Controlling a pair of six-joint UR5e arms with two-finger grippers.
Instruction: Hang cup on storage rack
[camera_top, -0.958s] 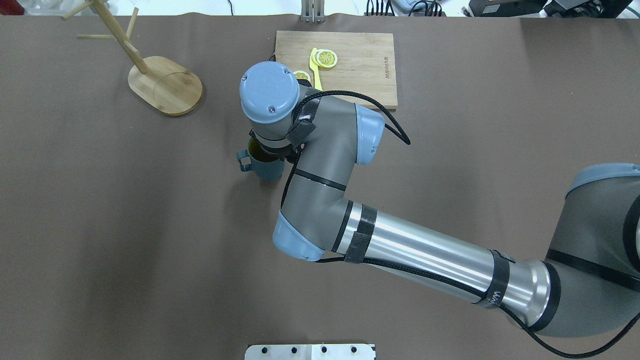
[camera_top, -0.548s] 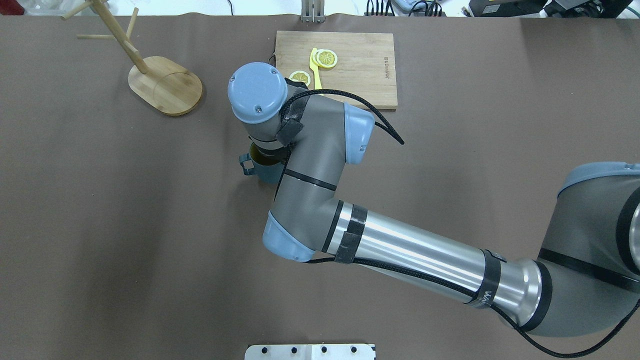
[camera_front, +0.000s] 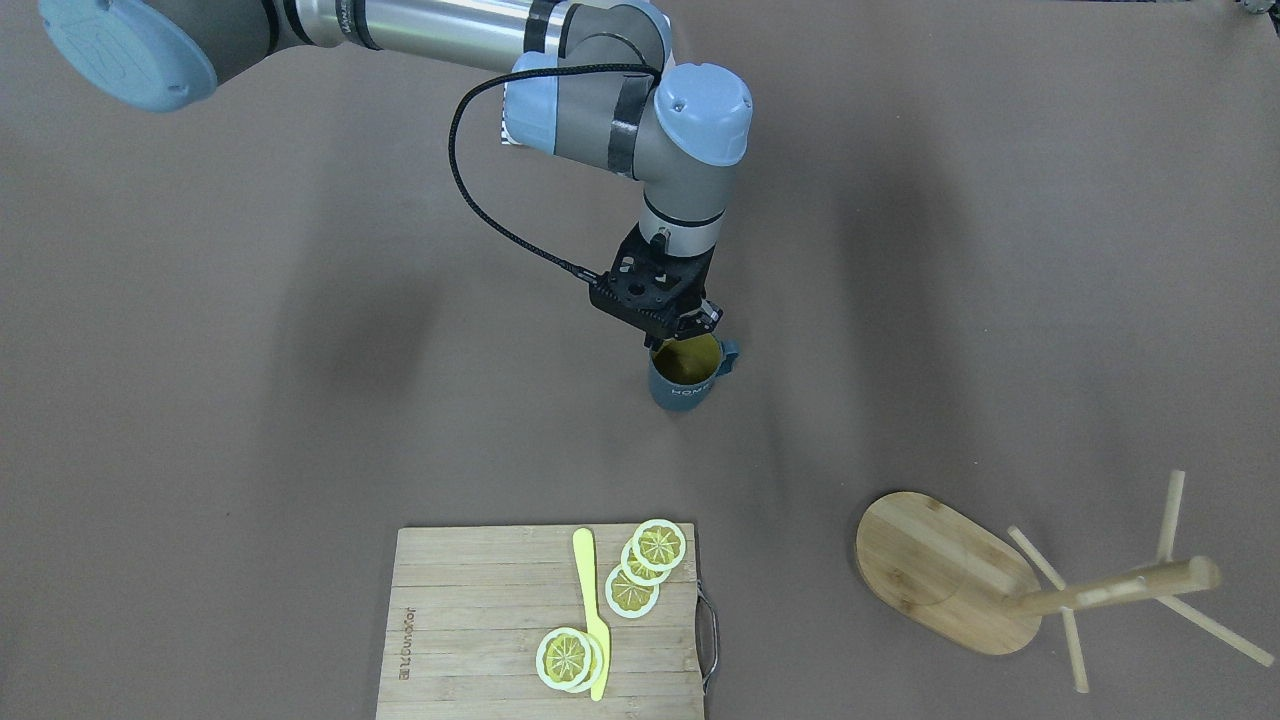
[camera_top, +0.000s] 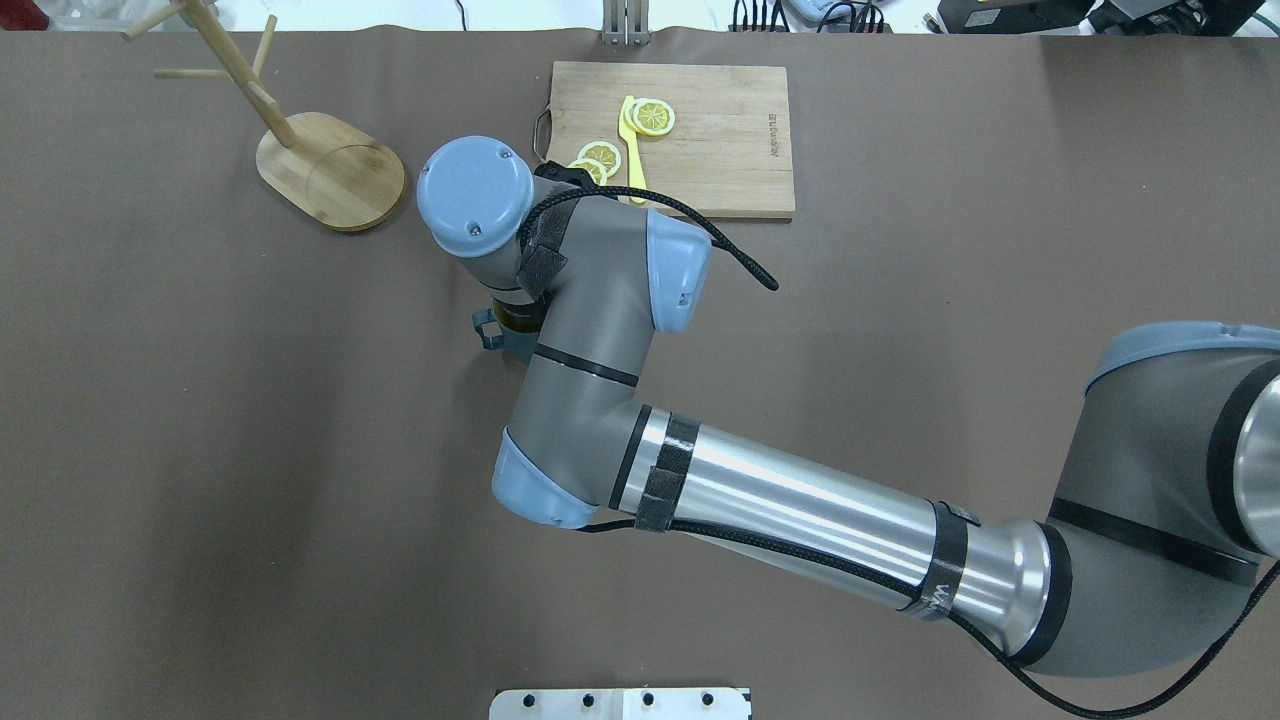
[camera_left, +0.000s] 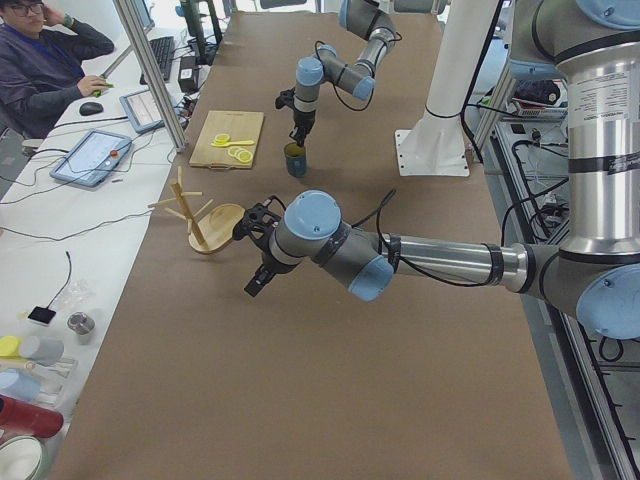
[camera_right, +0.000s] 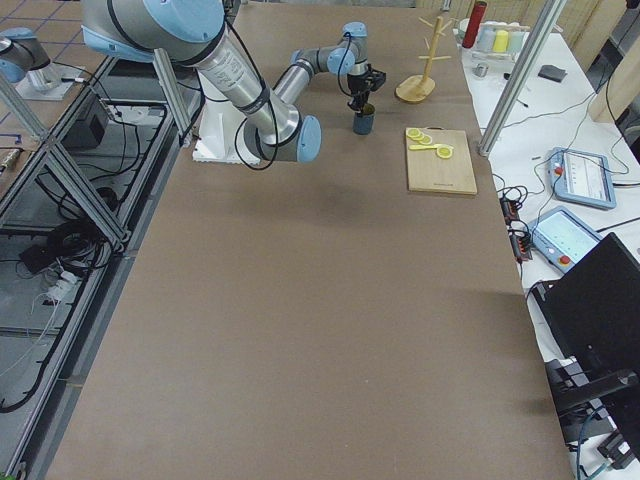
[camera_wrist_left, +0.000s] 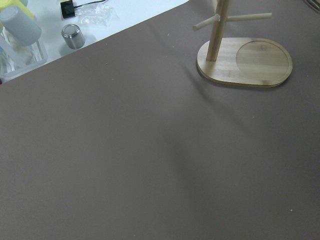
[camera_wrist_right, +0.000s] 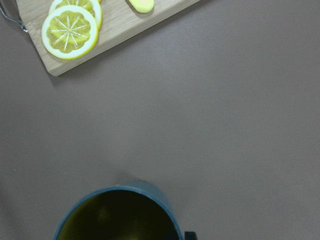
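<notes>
- Two arms work this tabletop (camera_front: 250, 450). Facing the robot, the right hand (camera_front: 692, 325) reaches down and pinches the robot-side rim of the cup (camera_front: 685, 385), which is upright mid-tabletop with its handle toward the storage rack (camera_front: 930, 565). A cutting board (camera_front: 470, 600) with lemon slices (camera_front: 632, 592) and a yellow knife (camera_front: 590, 600) lies apart from the cup, on the operators' side.
- Overhead, the right arm's wrist (camera_top: 590, 290) hides most of the cup; only the handle and a strip of wall show. The rack stands well apart, far left.
- From the left end, the left hand (camera_left: 252, 288) hangs high near the rack. Its fingers are spread. An operator (camera_left: 45, 60) sits at a side desk.
- From the right end, the cup sits left of rack and board.
- Left wrist camera: the rack's base and post are upper right, with a metal tin (camera_wrist_left: 74, 36) beyond the tabletop's edge.
- Right wrist camera: the cup's olive interior fills the bottom edge, and the board's corner is upper left.
</notes>
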